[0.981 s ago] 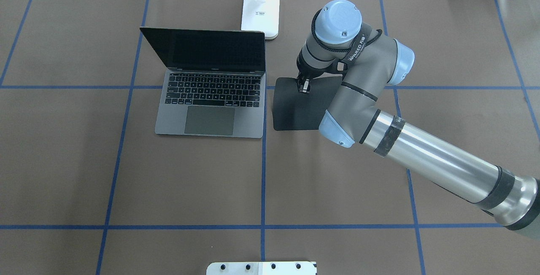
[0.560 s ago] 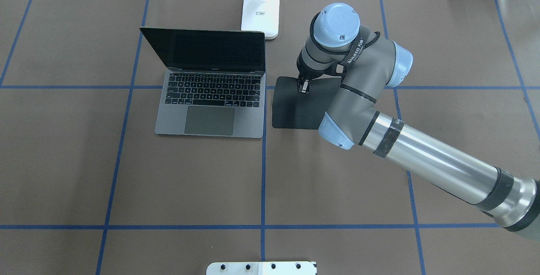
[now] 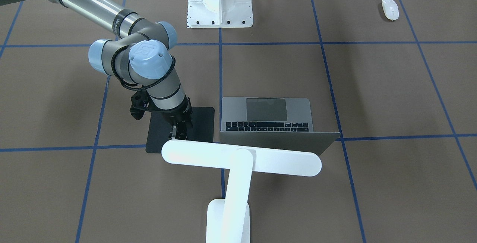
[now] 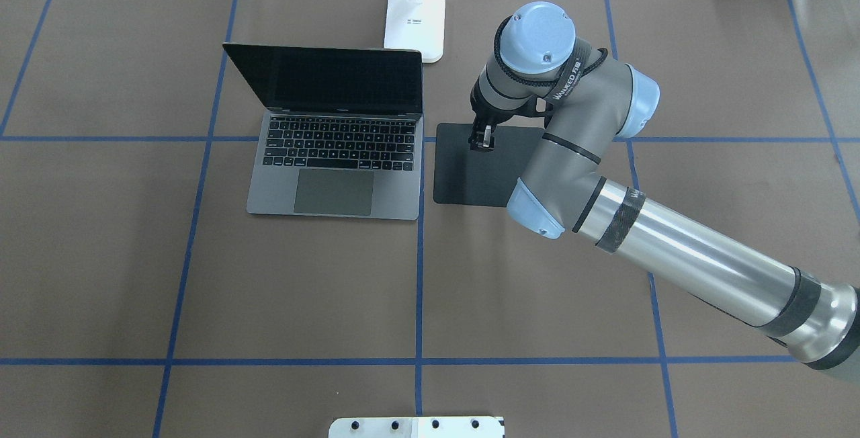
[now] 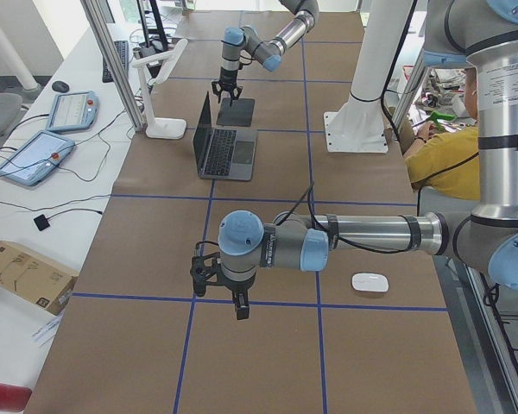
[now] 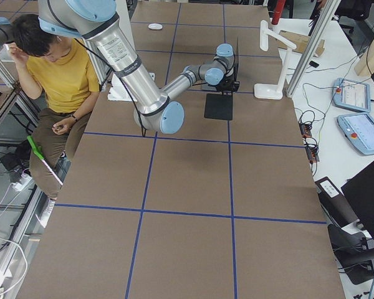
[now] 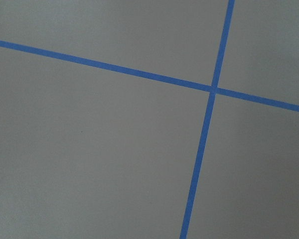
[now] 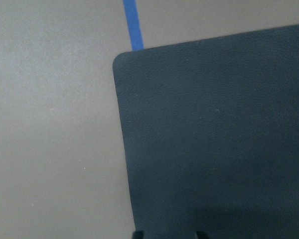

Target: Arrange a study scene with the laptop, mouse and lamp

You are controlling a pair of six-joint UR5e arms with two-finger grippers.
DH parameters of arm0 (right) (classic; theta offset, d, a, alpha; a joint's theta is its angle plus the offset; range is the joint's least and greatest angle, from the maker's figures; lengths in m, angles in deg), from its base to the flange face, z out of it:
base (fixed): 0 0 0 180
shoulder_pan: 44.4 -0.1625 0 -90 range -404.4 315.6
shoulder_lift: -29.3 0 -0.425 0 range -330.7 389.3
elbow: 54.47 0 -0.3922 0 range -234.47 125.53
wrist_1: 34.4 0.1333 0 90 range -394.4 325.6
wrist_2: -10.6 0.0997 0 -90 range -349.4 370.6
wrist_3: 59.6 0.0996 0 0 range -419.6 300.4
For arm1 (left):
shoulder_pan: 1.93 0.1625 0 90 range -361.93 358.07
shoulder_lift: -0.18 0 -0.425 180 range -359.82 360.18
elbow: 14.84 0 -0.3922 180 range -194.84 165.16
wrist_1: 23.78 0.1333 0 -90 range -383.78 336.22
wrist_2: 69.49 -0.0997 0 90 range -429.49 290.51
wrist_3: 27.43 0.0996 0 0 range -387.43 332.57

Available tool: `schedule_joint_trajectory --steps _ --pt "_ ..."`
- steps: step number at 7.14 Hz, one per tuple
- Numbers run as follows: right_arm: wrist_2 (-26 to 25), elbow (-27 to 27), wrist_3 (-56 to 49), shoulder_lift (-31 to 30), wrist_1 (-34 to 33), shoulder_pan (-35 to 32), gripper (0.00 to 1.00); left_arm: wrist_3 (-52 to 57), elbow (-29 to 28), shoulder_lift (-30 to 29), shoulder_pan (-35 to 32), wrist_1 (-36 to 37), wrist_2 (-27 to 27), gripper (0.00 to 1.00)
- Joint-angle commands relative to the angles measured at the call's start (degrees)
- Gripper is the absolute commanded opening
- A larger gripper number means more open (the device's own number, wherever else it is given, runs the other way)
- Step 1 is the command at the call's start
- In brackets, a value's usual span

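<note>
There was one slim grey metal laptop [image 4: 332, 156], one small white oval mouse [image 3: 390, 9], one white T-shaped lamp [image 3: 238, 160], one flat black square pad [image 4: 463, 179].

Not much to read here tbh. The black strap [image 4: 568, 80] on the right arm [image 4: 591, 129], upper middle of the overhead view, has white lettering, something like "WALKEED", hard to make out. The lamp [image 4: 415, 25] base has a tiny label, unreadable.

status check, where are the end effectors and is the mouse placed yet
Right end effector open, low over black pad beside laptop. Left end effector over table, state unreadable. Mouse alone, far from pad. Lamp standing behind laptop.
</note>
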Motion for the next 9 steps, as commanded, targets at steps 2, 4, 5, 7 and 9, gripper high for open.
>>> schedule_joint_trajectory --steps 2,4,5,7,9 --pt "-1.4 4.5 -16.6 -2.5 -0.6 -0.8 1.0 -0.1 0.3 -0.4 0.0 0.2 -0.2 1.0" --pt "-0.7 8.4 -37.0 -7.4 -0.6 -3.3 1.0 -0.1 1.2 -0.1 0.0 0.0 -0.2 1.0" --pt "-0.2 10.0 -47.4 -9.8 -0.7 -4.3 1.0 0.2 1.4 0.0 0.0 -0.1 -0.1 1.0" --pt "5.0 12.8 -65.0 -15.5 -0.7 -10.2 1.0 0.6 2.2 0.0 0.1 -4.5 -0.1 1.0" --pt "9.3 14.9 -83.0 -22.7 -0.7 -16.6 1.0 0.8 2.2 -1.1 1.9 -6.2 0.1 1.0"
